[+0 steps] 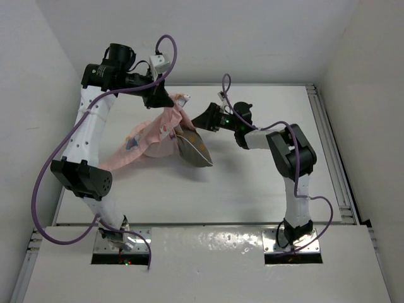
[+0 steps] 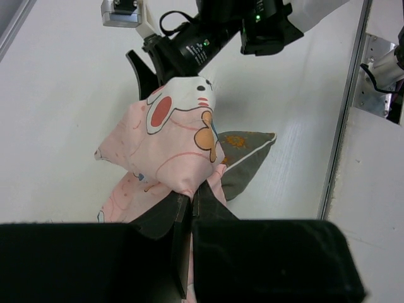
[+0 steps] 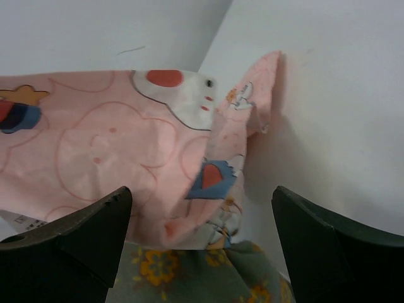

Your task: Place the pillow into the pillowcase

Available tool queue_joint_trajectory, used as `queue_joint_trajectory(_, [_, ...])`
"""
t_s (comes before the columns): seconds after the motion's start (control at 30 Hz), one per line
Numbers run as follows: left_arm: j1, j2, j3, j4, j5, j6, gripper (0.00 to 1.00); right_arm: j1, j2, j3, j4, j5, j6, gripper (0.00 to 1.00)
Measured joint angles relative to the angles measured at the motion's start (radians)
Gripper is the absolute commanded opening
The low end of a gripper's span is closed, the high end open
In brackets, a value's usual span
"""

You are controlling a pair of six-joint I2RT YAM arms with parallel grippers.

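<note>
The left end effector (image 1: pixel 159 98) (image 2: pixel 189 201) is clamping shut on a bunched fold of the pillowcase (image 1: pixel 153 136) (image 2: pixel 172 142) (image 3: pixel 107 158), holding that pink printed cloth lifted above the counter (image 1: pixel 252 183) (image 2: pixel 57 101) (image 3: pixel 341 88). From the pinch the fabric is hanging down and away from the left fingers. It is spreading into a tent shape whose lower part is resting on the white surface.

The pillow (image 1: pixel 196 150) (image 2: pixel 245 158) (image 3: pixel 189 281) is lying partly under the pillowcase. One grey-olive corner with an orange flower print is sticking out just beneath the hanging cloth, on the side toward the right arm. Pink fabric is covering the rest, so how far it is sitting inside cannot be told.

The right end effector (image 1: pixel 203 118) (image 3: pixel 201 208) is standing with its fingers spread wide, gripping nothing. It is facing the pillowcase from the side opposite the left end effector. The cloth's edge is showing just ahead of its two dark fingertips, and the pillow's flowered corner is showing just below them. Whether those fingertips are touching the cloth cannot be told.
</note>
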Motion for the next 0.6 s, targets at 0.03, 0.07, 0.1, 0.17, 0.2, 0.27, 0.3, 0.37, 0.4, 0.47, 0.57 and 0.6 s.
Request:
queue_joint_trajectory(0.03, [0.0, 0.0, 0.0, 0.0, 0.0, 0.0, 0.0, 0.006, 0.003, 0.0, 0.023, -0.001, 0.01, 0.88])
queue_joint_trajectory(0.07, [0.0, 0.0, 0.0, 0.0, 0.0, 0.0, 0.0, 0.008, 0.007, 0.0, 0.053, 0.0, 0.018, 0.88])
queue_joint_trajectory(0.1, [0.0, 0.0, 0.0, 0.0, 0.0, 0.0, 0.0, 0.011, 0.008, 0.0, 0.072, 0.003, 0.022, 0.86])
queue_joint_trajectory(0.17, [-0.003, 0.0, 0.0, 0.0, -0.001, 0.0, 0.0, 0.015, 0.011, 0.002, 0.108, 0.008, 0.026, 0.78])
queue_joint_trajectory(0.2, [-0.004, 0.0, 0.0, 0.0, -0.002, 0.0, 0.0, 0.016, 0.014, 0.009, 0.117, 0.01, 0.027, 0.63])
queue_joint_trajectory(0.27, [-0.005, 0.0, 0.0, 0.0, -0.002, 0.0, 0.0, 0.015, 0.028, 0.037, 0.124, 0.015, 0.034, 0.46])
queue_joint_trajectory(0.3, [-0.006, 0.0, 0.0, 0.001, -0.003, 0.0, 0.0, 0.015, 0.035, 0.05, 0.128, 0.016, 0.04, 0.25])
queue_joint_trajectory(0.37, [-0.006, 0.0, 0.0, 0.003, -0.006, -0.005, 0.0, 0.015, 0.044, 0.064, 0.139, 0.02, 0.052, 0.06])
queue_joint_trajectory(0.4, [-0.006, 0.0, 0.0, 0.004, -0.006, -0.009, 0.0, 0.013, 0.044, 0.062, 0.143, 0.022, 0.058, 0.0])
queue_joint_trajectory(0.47, [0.004, 0.0, 0.0, 0.008, -0.006, -0.02, 0.0, 0.005, 0.042, 0.047, 0.159, 0.024, 0.071, 0.0])
queue_joint_trajectory(0.57, [0.026, 0.0, 0.0, 0.022, 0.001, -0.051, 0.0, -0.011, 0.002, -0.034, 0.175, 0.023, 0.086, 0.0])
queue_joint_trajectory(0.6, [0.037, 0.0, -0.001, 0.029, 0.002, -0.063, 0.0, -0.022, -0.025, -0.065, 0.18, 0.027, 0.095, 0.0])
